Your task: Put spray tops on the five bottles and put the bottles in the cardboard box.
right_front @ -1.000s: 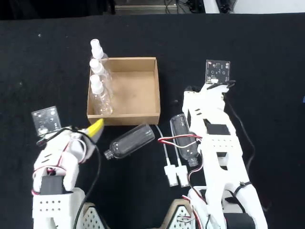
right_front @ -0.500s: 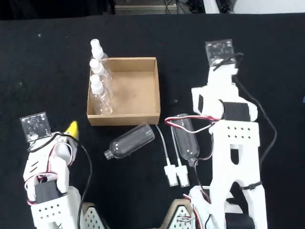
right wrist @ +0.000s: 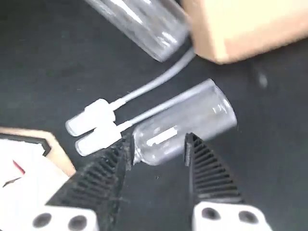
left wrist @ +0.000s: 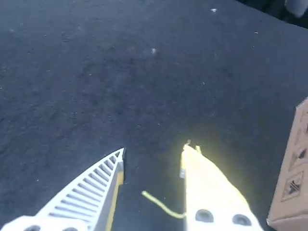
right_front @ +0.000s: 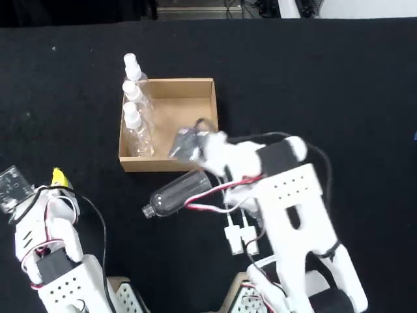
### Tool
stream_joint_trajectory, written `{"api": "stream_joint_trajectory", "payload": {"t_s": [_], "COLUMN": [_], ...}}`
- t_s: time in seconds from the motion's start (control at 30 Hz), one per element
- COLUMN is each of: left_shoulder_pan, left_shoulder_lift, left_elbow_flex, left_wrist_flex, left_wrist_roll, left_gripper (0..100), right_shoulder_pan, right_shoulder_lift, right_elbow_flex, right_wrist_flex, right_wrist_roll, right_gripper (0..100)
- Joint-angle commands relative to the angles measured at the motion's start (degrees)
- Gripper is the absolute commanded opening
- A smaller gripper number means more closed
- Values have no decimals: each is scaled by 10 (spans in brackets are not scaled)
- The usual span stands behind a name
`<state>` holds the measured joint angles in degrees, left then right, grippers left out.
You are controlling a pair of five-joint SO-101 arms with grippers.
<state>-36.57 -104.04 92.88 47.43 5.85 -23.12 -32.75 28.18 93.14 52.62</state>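
Three capped bottles (right_front: 137, 120) stand along one inner wall of the cardboard box (right_front: 186, 127). An uncapped clear bottle (right_front: 179, 192) lies on the table in front of the box. A second uncapped bottle (right wrist: 185, 125) lies just past my right gripper (right wrist: 156, 142), which is open with its fingers either side of the bottle's neck end, above it. Two white spray tops (right wrist: 94, 126) with long tubes lie beside that bottle, also in the high view (right_front: 239, 238). My left gripper (left wrist: 154, 154) is open over bare table, near the table's front left (right_front: 57, 176).
The table is covered in black cloth. The right arm (right_front: 287, 189) stretches over the spot in front of the box. The box's corner (right wrist: 240, 24) and the first bottle (right wrist: 139, 21) lie just beyond the right gripper. The box's side (left wrist: 293, 178) edges the left wrist view.
The right arm has swung from the table's right side over to the front of the box. The left arm has drawn back leftward, away from the box.
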Motion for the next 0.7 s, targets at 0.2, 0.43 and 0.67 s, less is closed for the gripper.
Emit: {"api": "stream_joint_trajectory", "payload": {"t_s": [0.2,0.43,0.67], "left_shoulder_pan": [-71,-114,-118], "left_shoulder_lift": [-4,-2,-3], "left_elbow_flex": [-8,-7,-8], "left_wrist_flex": [-40,-49,-49], "left_wrist_roll": [34,87,87], "left_gripper": [234,234,234], "right_shoulder_pan": [-221,-267,-268], "right_shoulder_lift": [28,92,156], "right_elbow_flex": [35,38,39], "right_wrist_flex": [3,-77,-134], "right_wrist_roll": [11,76,121], "right_gripper": [294,311,311]}}
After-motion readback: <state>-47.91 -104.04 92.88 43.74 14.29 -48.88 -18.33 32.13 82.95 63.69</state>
